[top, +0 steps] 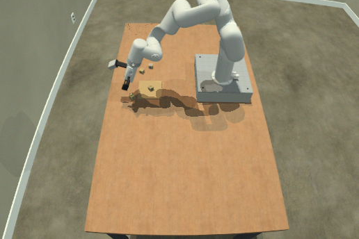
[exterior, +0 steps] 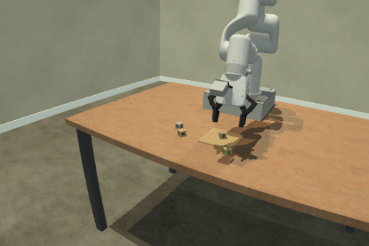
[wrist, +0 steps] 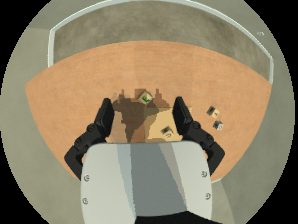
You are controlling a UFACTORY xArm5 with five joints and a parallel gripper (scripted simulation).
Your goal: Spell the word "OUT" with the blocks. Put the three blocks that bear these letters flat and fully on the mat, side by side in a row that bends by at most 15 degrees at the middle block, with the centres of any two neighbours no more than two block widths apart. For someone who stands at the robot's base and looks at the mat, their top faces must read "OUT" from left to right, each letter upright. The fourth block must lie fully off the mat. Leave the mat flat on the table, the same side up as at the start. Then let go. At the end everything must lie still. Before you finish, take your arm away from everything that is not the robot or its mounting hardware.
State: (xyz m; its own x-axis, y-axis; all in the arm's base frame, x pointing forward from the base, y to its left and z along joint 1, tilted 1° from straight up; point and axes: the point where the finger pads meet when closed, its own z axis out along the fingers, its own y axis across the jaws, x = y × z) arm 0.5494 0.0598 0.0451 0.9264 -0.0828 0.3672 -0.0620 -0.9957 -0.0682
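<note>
The tan mat lies flat on the table. One block stands on it; its top letter looks like a U, turned. A green-lettered block, seemingly E on top, lies off the mat beyond its far edge. A block with what looks like a T and a bluish block, letter unclear, lie off the mat to one side. My gripper is open and empty, above the table.
The grey robot base stands at one long side of the table. The opposite table edge runs close beyond the blocks. The arm's shadow falls over part of the mat and the green-lettered block's surroundings.
</note>
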